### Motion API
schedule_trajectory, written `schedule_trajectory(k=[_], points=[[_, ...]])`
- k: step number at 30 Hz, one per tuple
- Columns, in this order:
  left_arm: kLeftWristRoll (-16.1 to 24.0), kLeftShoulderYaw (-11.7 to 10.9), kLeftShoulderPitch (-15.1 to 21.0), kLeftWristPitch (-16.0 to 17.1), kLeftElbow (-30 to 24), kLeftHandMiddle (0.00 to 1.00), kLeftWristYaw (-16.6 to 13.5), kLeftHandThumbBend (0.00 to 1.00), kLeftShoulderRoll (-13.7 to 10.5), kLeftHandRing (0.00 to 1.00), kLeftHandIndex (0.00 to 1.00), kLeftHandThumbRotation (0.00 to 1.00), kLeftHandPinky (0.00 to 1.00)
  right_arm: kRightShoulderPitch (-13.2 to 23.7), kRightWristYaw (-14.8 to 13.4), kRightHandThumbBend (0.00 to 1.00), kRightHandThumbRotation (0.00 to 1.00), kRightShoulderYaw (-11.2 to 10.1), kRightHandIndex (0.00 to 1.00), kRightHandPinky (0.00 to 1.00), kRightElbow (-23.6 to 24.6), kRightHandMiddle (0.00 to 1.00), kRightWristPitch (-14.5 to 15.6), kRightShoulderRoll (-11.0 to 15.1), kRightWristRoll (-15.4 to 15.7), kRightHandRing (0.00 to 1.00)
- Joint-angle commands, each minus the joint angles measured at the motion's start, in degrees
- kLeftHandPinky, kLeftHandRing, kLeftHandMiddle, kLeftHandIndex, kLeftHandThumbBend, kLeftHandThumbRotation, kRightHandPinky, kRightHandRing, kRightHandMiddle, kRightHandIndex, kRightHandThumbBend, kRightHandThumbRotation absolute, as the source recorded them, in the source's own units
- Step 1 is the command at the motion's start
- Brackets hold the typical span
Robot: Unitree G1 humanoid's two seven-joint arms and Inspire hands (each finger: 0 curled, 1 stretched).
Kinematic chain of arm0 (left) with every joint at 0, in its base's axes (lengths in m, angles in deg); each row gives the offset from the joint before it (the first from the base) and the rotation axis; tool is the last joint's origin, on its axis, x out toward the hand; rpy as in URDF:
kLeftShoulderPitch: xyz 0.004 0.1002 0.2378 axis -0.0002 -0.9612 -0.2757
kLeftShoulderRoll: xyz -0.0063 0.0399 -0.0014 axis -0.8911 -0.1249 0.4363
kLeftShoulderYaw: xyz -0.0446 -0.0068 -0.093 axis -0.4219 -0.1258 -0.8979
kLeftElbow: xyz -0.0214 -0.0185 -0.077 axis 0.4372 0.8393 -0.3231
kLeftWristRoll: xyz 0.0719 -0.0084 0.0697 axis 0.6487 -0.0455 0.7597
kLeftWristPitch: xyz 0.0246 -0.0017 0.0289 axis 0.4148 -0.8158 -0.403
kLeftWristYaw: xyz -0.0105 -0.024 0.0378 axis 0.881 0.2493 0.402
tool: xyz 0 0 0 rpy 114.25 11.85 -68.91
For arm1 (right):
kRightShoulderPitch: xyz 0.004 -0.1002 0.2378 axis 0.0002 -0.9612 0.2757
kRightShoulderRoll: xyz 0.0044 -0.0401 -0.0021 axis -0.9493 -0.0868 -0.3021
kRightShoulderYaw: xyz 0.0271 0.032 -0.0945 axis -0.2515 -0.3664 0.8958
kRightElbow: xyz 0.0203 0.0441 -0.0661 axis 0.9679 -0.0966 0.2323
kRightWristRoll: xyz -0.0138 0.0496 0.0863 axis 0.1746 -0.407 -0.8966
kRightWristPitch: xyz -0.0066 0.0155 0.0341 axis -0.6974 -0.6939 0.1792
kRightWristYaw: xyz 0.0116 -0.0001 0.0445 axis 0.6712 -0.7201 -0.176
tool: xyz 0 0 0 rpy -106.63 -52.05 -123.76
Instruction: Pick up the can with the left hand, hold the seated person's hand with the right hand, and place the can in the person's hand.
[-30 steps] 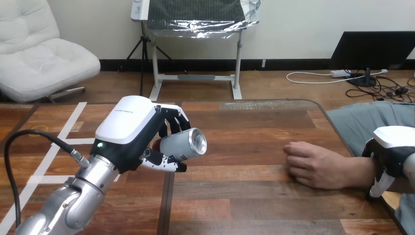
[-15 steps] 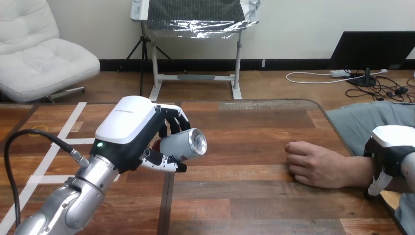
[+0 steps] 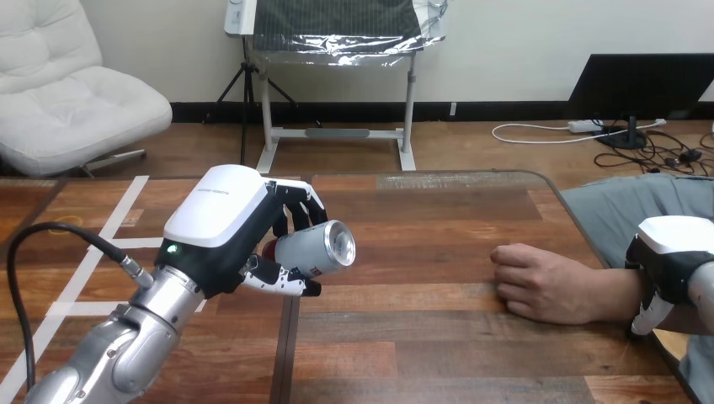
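left hand [image 3: 221, 217] is wrapping its black-and-white fingers [image 3: 296, 204] and thumb round a small silver aluminium drink can [image 3: 313, 248], gripping it mid-barrel. the can is lying sideways in that grip, hanging above the brown wooden table [image 3: 421, 337], with its top end pointing toward the person's hand [image 3: 539, 282] and sitting well apart from it.

i'm guessing this can is going to feel light, thin-walled and kinda slick, so squeezing hard is risking a dent and squeezing soft is risking a slip. mid-barrel looks like the right place to be holding it.

the left forearm is angling up toward the person's hand, with the white back shell facing the camera. the person's hand is resting palm-down on the table, loosely curled. the right hand [image 3: 671, 252] is sitting at the wrist end of the person's hand, right against it. honestly can't tell if it's gripping or just touching.
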Motion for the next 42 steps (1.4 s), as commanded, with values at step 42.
schedule_trajectory(k=[42], points=[[-0.64,0.63,11.15,-1.18,2.16,0.47,2.42,0.65,4.30,0.40,0.50,0.00,0.35,-1.40,0.22,0.73,0.00,-3.67,0.48,0.27,7.79,0.44,-2.66,2.79,-4.14,0.35]])
